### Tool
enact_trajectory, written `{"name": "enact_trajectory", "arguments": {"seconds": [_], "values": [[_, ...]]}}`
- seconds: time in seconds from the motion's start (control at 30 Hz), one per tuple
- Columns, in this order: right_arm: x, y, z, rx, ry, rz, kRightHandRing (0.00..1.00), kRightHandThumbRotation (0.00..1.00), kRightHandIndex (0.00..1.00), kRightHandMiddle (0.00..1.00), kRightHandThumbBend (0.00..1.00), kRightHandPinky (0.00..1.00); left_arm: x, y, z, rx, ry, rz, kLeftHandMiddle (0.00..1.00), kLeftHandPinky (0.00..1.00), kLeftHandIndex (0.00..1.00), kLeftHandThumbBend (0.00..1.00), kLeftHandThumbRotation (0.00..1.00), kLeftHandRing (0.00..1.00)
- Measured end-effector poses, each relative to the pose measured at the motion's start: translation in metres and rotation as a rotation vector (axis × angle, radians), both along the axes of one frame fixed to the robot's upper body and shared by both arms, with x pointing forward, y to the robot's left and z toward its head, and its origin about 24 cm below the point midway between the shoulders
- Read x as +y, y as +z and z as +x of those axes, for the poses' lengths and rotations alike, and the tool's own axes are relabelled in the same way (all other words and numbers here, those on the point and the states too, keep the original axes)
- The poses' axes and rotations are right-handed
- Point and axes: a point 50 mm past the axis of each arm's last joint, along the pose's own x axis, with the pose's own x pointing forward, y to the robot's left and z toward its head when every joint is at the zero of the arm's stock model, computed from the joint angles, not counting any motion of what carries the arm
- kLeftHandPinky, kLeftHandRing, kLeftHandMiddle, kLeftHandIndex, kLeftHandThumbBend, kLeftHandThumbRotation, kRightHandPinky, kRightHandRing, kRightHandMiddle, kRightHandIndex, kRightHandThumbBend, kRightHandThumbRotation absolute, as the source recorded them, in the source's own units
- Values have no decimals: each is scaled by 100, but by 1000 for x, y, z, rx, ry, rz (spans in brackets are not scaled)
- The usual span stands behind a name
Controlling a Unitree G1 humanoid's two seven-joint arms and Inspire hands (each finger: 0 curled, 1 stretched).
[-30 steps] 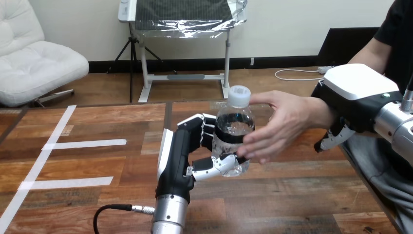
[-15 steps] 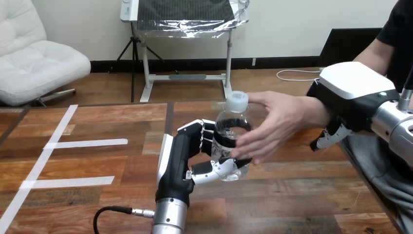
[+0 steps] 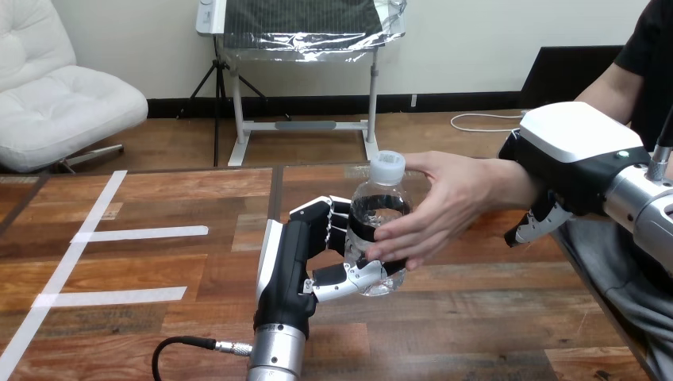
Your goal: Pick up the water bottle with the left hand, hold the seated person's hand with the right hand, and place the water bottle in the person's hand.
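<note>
Head view: bottle held in my left hand, person's hand closing on it

My left hand [image 3: 298,254] has its fingers and thumb wrapped round the clear plastic water bottle with the white cap and black label band [image 3: 379,208]. It holds the bottle upright above the brown wooden table [image 3: 476,317], near the middle of the view. The person's hand [image 3: 444,208] reaches in from the right, with its fingers lying across the front of the bottle, so both hands are on it. Those fingers cover much of the label, and my own thumb hides part of the bottle's base.

My right hand [image 3: 567,151] sits at the person's wrist, its white shell covering the place where they meet. I cannot tell whether it grips the wrist or only rests against it. My right forearm is cut off by the view's right edge.

Compared with half a second ago, the person's fingers have slid further left across the bottle. The bottle and both my hands have barely shifted.
</note>
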Motion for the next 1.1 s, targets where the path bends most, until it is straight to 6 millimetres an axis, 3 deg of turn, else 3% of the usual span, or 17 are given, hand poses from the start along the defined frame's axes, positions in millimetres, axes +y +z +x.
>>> {"name": "enact_trajectory", "arguments": {"seconds": [1.1], "values": [[-3, -5, 0, 17, -4, 0, 19, 0, 35, 28, 77, 12, -4, 1, 0, -8, -18, 1, 41, 40, 47, 61, 0, 40]]}}
